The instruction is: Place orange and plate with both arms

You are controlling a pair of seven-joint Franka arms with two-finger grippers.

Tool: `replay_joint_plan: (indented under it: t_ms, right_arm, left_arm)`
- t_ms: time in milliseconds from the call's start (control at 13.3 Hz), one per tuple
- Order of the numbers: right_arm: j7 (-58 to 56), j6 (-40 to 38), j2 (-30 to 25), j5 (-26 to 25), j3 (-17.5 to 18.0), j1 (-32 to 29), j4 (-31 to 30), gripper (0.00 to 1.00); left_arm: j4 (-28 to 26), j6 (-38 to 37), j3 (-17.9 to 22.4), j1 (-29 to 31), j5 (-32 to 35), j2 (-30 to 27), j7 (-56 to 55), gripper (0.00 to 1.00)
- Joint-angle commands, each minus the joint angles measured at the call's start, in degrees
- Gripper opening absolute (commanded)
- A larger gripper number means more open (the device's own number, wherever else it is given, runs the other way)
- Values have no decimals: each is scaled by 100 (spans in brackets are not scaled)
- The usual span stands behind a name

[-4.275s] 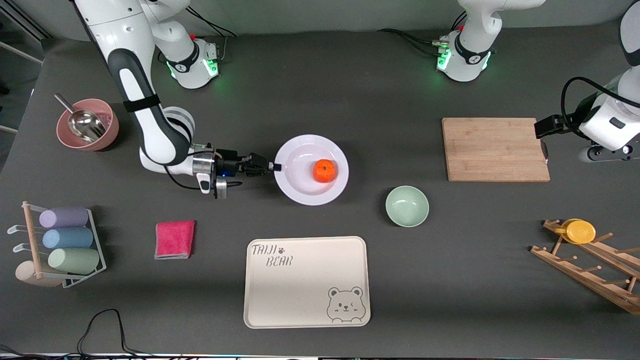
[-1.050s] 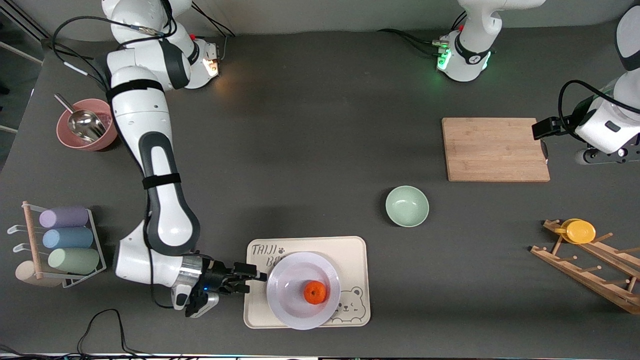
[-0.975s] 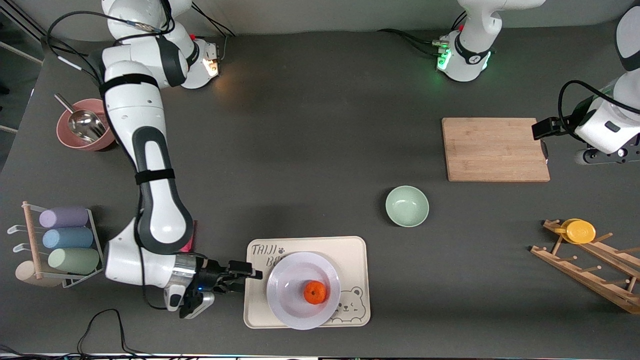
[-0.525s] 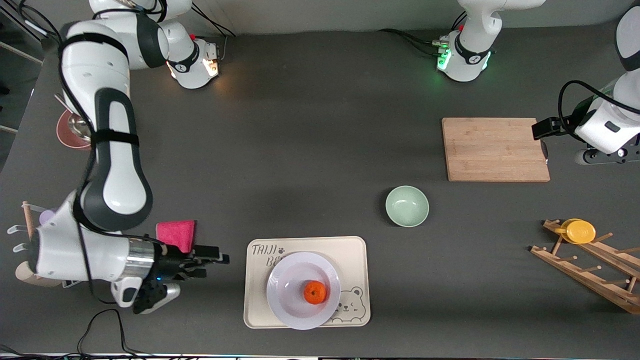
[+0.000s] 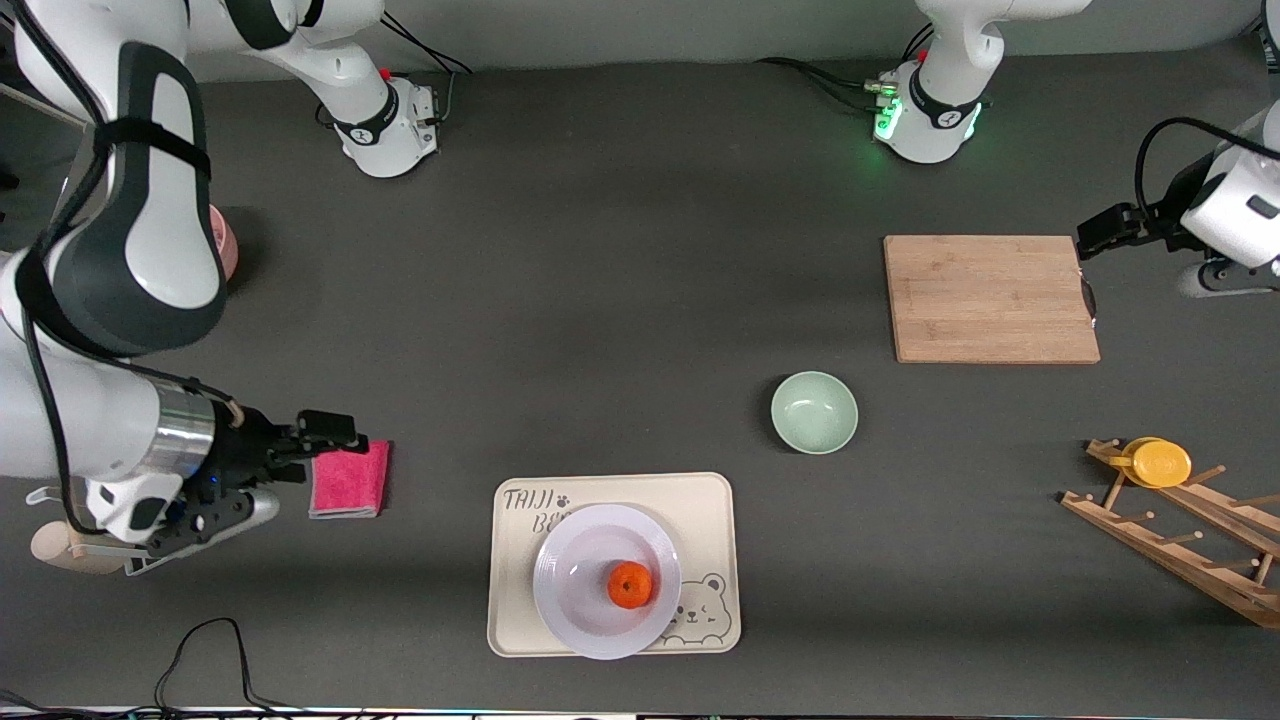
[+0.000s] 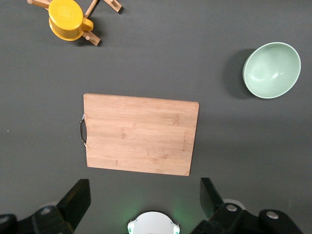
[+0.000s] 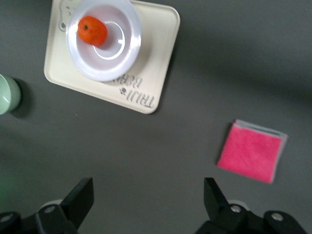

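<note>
Surface: dark grey table (image 5: 620, 250), both my bases along one edge
Plate (image 5: 606, 580): rests on the beige tray (image 5: 520, 620); likely stiff, breakable and slick, best pinched at the rim
Orange (image 5: 630, 585): lies in the plate; probably light, firm, prone to roll
Right claw (image 5: 335, 432): fingers spread, empty, up over the pink cloth (image 5: 350, 480)
Left claw (image 6: 141, 204): fingers spread, empty, waiting over the wooden board's (image 6: 141, 134) edge
</note>
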Motion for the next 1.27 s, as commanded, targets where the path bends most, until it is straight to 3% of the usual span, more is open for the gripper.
replay_joint_plan:
  t_ms: [0,300,525,750,975,1200]
  right_arm:
    - [534,-286,-1025,-777,88,70,-967,100]
    - [1176,-806,-2123,-1297,229,-123,-1686,100]
    - [1397,-545,-3230,-1843,1115,-764,-2933,100]
    - [1406,61,-4181,-1853,1161,-958,-4225,100]
    - [1423,519,-4464,-1861,1406,-1247,-4825,100]
    - [1617,538,-4473,-1914,1539,-1381,-4870,100]
  left_arm:
    - [-355,212,6,167,-101,-359,92,100]
    - [-119,73,-21,124,-31,-289,83,100]
    - [-30,-24,-21,98,-13,-254,47,100]
    - [-21,-24,-21,98,-4,-236,91,100]
    - [-13,-24,-21,89,-4,-210,100,100]
    - [-4,-24,-21,80,13,-201,109,100]
